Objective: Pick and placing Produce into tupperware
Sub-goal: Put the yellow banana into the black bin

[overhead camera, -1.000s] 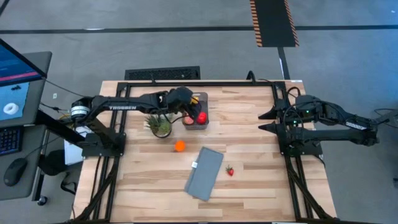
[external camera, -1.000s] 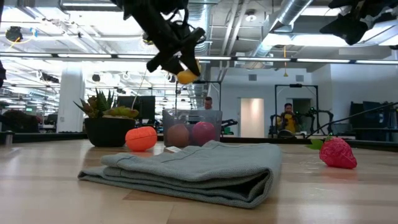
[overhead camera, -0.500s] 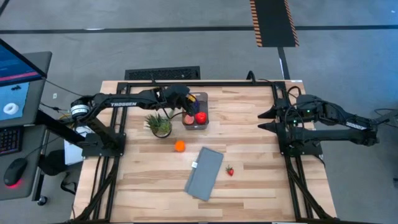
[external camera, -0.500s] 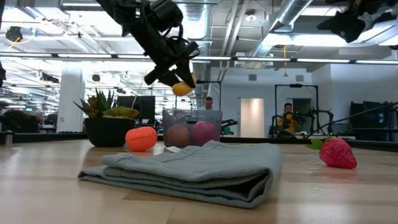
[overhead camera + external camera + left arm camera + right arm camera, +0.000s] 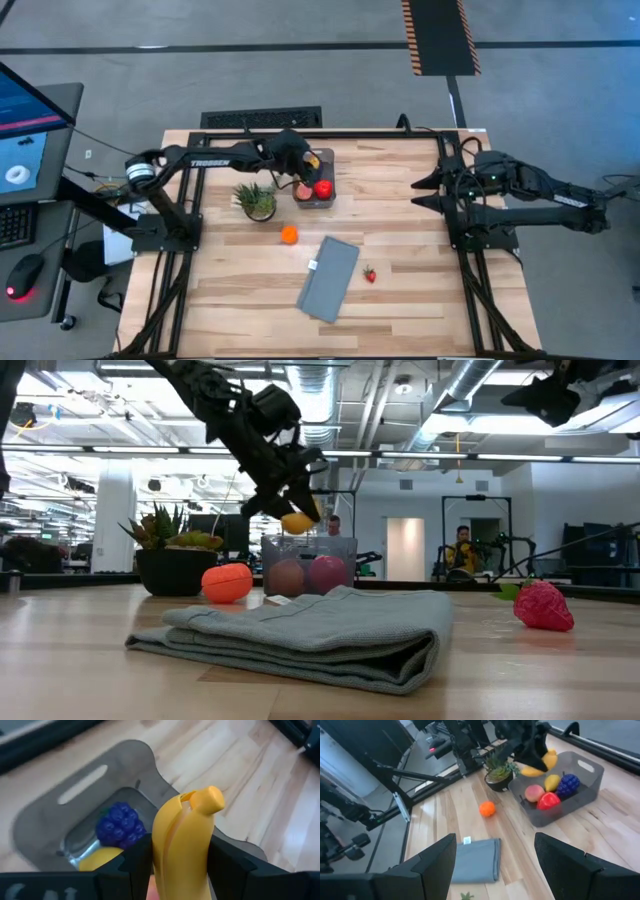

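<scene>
My left gripper (image 5: 298, 160) hangs over the clear-grey tupperware (image 5: 320, 180), shut on a yellow banana (image 5: 182, 845). In the low view the banana (image 5: 298, 522) sits just above the tub's rim (image 5: 308, 540). Inside the tub lie purple grapes (image 5: 120, 822), a yellow lemon (image 5: 100, 861), a pink peach (image 5: 535, 793) and a red fruit (image 5: 548, 800). An orange (image 5: 289, 235) and a strawberry (image 5: 370, 274) rest on the table. My right gripper (image 5: 424, 194) waits open near the table's right edge. My left gripper pinches the banana's middle (image 5: 175, 865) between its two fingers (image 5: 135, 867), one on each side. The fingers slant downward from above. The banana's stem end (image 5: 212, 800) sticks out past the fingertips, and the banana is lifted clear over the tub's open top.
A potted spiky plant (image 5: 257, 200) stands just left of the tub. A folded grey cloth (image 5: 329, 277) lies near the table's middle, beside the strawberry. Bare wood spreads to the right of the tub. People show in the room beyond the table.
My left gripper has come down toward the tub with the banana still in its hold, and has shifted slightly toward the table's far edge. The banana now hangs just above the rim, where it was well above it a second ago.
</scene>
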Controlling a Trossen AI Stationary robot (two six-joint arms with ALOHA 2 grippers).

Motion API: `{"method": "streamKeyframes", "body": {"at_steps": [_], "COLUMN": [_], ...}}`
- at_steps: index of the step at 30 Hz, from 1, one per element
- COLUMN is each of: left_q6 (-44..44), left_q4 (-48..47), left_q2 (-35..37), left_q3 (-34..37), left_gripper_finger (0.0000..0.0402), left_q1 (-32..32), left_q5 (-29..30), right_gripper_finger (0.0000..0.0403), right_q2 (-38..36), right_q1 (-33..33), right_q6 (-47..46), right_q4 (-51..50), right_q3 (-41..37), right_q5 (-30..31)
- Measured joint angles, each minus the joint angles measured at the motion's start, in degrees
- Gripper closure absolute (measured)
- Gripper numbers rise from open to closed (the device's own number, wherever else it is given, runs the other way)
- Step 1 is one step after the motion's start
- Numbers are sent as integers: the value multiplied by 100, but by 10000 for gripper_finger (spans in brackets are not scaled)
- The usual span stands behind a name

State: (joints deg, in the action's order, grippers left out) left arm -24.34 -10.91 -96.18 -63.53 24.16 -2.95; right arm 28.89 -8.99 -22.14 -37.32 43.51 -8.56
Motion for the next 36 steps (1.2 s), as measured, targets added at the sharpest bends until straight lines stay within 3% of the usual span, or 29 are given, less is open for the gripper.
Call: {"method": "streamKeyframes", "body": {"at_steps": [11,36], "left_q6": [-40,172], "left_q4": [117,149], "left_q2": [-431,-431], "left_q3": [-33,-33], "left_gripper_finger": [246,246], "left_q1": [-52,-35], "left_q5": [-231,112], "right_gripper_finger": [112,112], "right_q2": [156,177], "right_q1": [215,286], "right_q6": [-140,-141], "right_q4": [38,291], "right_q3": [0,0], "right_q5": [-19,114]}}
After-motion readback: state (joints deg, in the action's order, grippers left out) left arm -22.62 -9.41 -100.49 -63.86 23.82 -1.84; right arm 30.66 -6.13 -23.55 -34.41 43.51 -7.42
